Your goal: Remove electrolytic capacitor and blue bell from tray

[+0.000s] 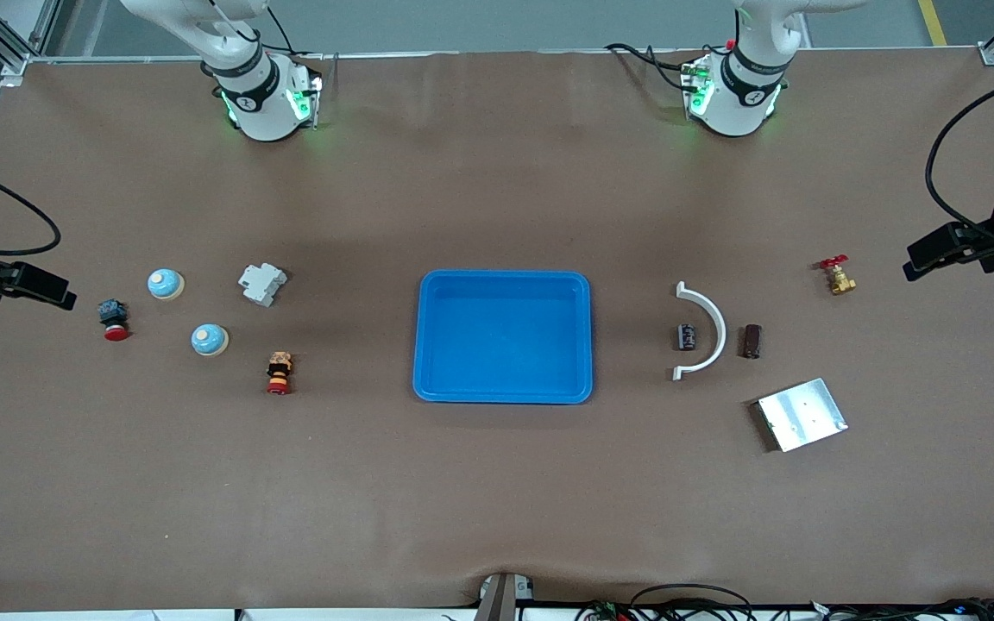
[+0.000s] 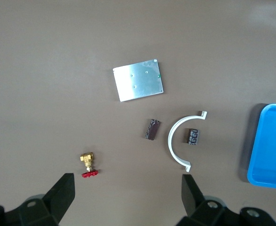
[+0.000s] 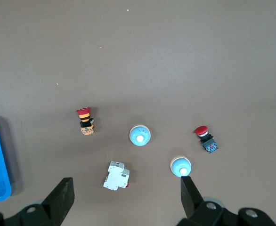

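Observation:
Two blue bells with cream bases (image 1: 166, 284) (image 1: 209, 340) stand toward the right arm's end of the table. A black capacitor (image 1: 686, 336) and a brown one (image 1: 751, 341) lie toward the left arm's end, either side of a white arc (image 1: 722, 328). My left gripper (image 2: 127, 179) hangs open high over the table, out beyond the capacitors (image 2: 193, 136) (image 2: 151, 129). My right gripper (image 3: 125, 180) hangs open too, over the bells (image 3: 140, 135) (image 3: 181, 166). Neither holds anything. A blue tray (image 1: 428, 379) sits at mid-table.
Beside the bells lie a white circuit breaker (image 1: 262, 284) and two red-capped push buttons (image 1: 114, 319) (image 1: 279, 373). Near the capacitors are a metal plate (image 1: 802, 414) and a brass valve with a red handle (image 1: 837, 276).

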